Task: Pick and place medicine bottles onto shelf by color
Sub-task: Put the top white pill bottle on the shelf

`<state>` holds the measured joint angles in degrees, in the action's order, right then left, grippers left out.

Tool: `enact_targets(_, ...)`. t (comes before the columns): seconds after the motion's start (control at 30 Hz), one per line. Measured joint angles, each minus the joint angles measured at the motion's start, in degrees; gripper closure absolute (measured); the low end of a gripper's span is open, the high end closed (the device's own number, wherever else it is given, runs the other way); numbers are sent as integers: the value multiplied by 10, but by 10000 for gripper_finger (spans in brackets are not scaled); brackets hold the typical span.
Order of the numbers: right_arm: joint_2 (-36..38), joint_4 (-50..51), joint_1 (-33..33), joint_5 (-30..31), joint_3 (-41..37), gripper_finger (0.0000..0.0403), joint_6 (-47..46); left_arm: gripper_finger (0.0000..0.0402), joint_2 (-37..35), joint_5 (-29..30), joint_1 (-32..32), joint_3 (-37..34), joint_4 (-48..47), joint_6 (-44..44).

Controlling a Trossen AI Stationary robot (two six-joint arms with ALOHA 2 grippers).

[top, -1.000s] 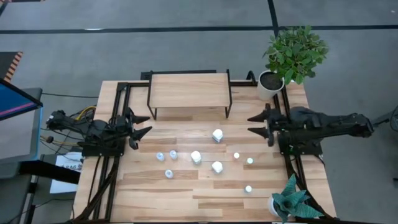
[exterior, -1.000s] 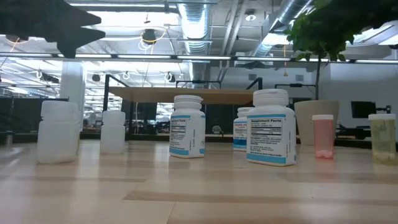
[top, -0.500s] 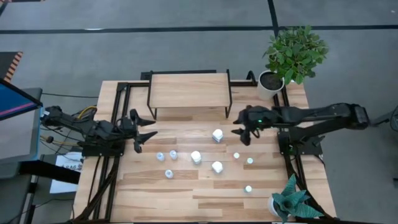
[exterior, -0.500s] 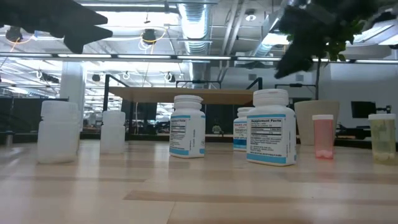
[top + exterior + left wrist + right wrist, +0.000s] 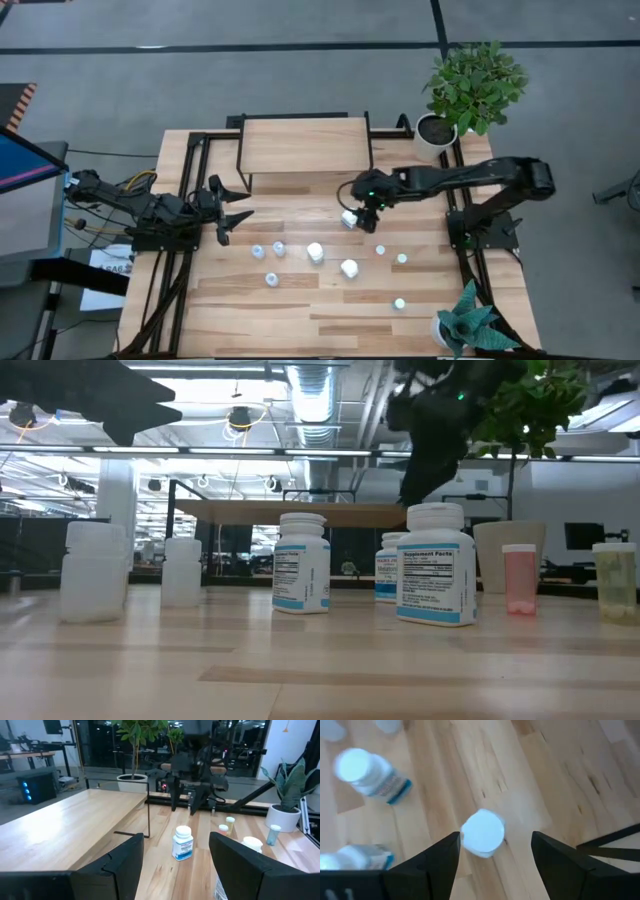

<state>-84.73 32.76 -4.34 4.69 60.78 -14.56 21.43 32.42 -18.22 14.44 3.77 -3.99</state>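
The shelf [image 5: 305, 145] stands at the far middle of the table, its top bare. Three larger white bottles [image 5: 349, 218] [image 5: 315, 251] [image 5: 349, 268], three pale-blue ones [image 5: 257, 251] [image 5: 279, 247] [image 5: 271, 279] and three tiny ones [image 5: 380, 250] [image 5: 402, 258] [image 5: 399, 303] stand upright on the table. My right gripper [image 5: 360, 207] is open and points down over the farthest white bottle [image 5: 482, 832]. Its fingers [image 5: 427, 865] stand on either side of that bottle, above it and apart from it. My left gripper [image 5: 230, 212] is open and empty near the shelf's left front leg.
A leafy plant in a white pot [image 5: 436, 135] stands at the far right corner. A second potted plant [image 5: 462, 325] stands at the near right corner. Black frame rails [image 5: 190, 170] run along both sides of the table.
My right arm has swung from the table's right edge toward the middle and tipped its gripper down over the farthest white bottle, fingers staying open. My left gripper has moved a little toward the table's right. No bottle has moved.
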Motion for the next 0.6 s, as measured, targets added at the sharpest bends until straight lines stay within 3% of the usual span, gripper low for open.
enact_targets(0.6, -101, 21, 2, -7, 39, 132, -112, 187, 0, -1, 0, 0, -4, 2)
